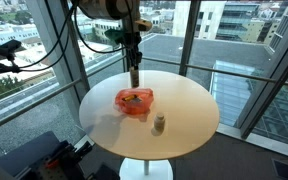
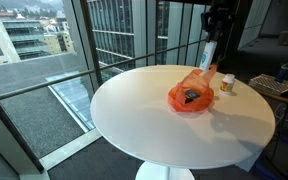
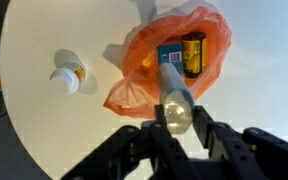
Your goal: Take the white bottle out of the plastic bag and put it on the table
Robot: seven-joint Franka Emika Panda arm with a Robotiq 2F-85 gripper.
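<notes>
My gripper (image 3: 174,128) is shut on a long white bottle (image 3: 173,92) and holds it upright above the table. The bottle hangs from the gripper in both exterior views (image 1: 134,74) (image 2: 209,54), just above the back edge of the orange plastic bag (image 1: 134,101) (image 2: 190,96). In the wrist view the bag (image 3: 144,70) lies open below the bottle. A blue box (image 3: 169,52) and a yellow can (image 3: 193,53) lie inside it. The round white table (image 1: 184,105) (image 2: 144,110) carries the bag near its middle.
A small bottle with a white cap (image 1: 159,123) (image 2: 227,84) (image 3: 66,77) stands on the table beside the bag. Glass walls and a railing surround the table. A desk with clutter (image 2: 279,85) stands close to the table edge.
</notes>
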